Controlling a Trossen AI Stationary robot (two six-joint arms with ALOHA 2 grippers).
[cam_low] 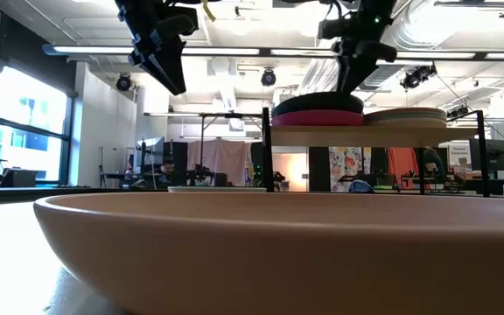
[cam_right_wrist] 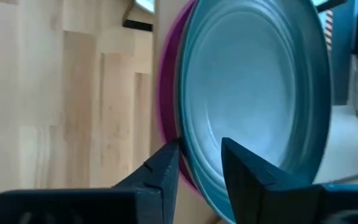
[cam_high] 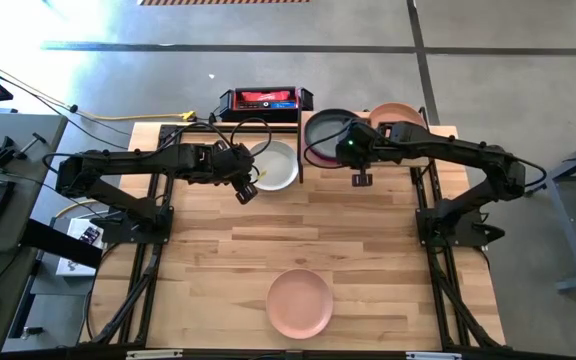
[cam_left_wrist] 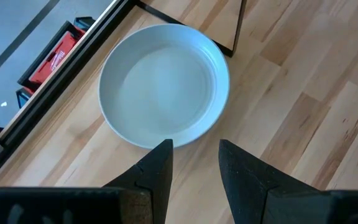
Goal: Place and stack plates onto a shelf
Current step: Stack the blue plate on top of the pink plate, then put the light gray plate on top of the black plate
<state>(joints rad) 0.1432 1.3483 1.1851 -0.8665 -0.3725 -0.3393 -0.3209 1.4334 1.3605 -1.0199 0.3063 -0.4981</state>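
A dark teal plate [cam_high: 330, 128] lies on a magenta plate [cam_low: 318, 117] at the left end of the shelf [cam_low: 462, 131]. My right gripper [cam_right_wrist: 201, 152] is open, slanting down over it. One finger is over the inside of the teal plate [cam_right_wrist: 253, 81] and one outside, on either side of its near rim. A stack of beige and peach plates [cam_high: 393, 112] fills the shelf's right half. A light grey plate [cam_left_wrist: 163, 84] rests flat on the table left of the shelf. My left gripper [cam_left_wrist: 194, 146] hangs open above its near edge. A peach plate [cam_high: 300, 303] lies near the table's front edge.
A red and black box [cam_high: 263, 99] sits beyond the table's far edge. The shelf's black frame leg [cam_left_wrist: 229, 37] stands close beside the grey plate. Bare wooden tabletop [cam_high: 298, 230] stretches between the shelf and the peach plate.
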